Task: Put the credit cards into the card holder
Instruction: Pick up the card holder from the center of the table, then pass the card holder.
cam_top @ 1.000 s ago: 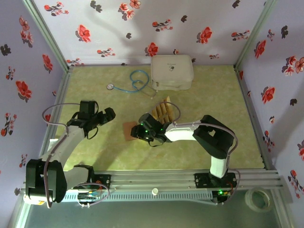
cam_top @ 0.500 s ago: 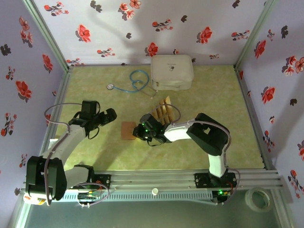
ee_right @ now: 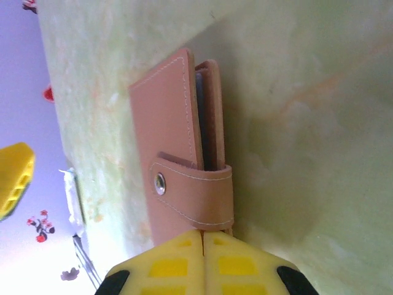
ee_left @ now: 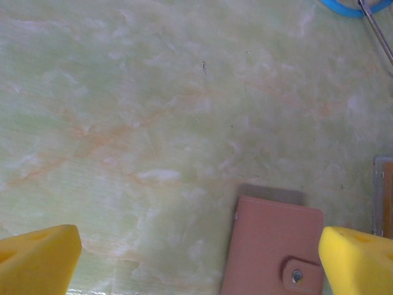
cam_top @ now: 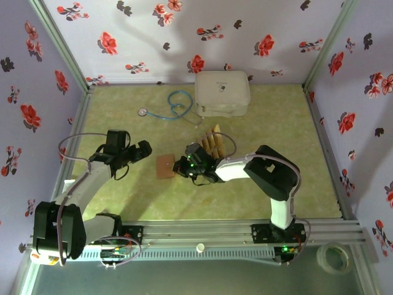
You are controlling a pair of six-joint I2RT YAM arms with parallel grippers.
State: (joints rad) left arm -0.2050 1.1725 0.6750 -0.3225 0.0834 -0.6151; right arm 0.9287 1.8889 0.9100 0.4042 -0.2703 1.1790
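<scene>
The card holder (cam_top: 164,166) is a reddish-brown snap wallet lying closed on the green table between the two arms. My right gripper (cam_top: 180,167) is at its right edge. In the right wrist view the yellow fingers (ee_right: 172,264) are pressed together with the gripper (ee_right: 202,236) tip against the strap end of the card holder (ee_right: 178,141); I cannot tell whether any leather is pinched. The golden credit cards (cam_top: 210,143) stand in a fanned row just behind the right gripper. My left gripper (cam_top: 142,149) hangs open left of the wallet; below it, the card holder (ee_left: 273,246) lies towards the right finger (ee_left: 359,261), gripper (ee_left: 199,261) apart from it.
A big white rounded case (cam_top: 221,93) sits at the back, with a blue stethoscope (cam_top: 175,106) to its left. Floral walls enclose the table on three sides. A roll of tape (cam_top: 334,258) lies outside the frame at the near right.
The right gripper has shut and crept slightly back against the card holder, which slid slightly left. The left gripper has edged a little right and stayed open.
</scene>
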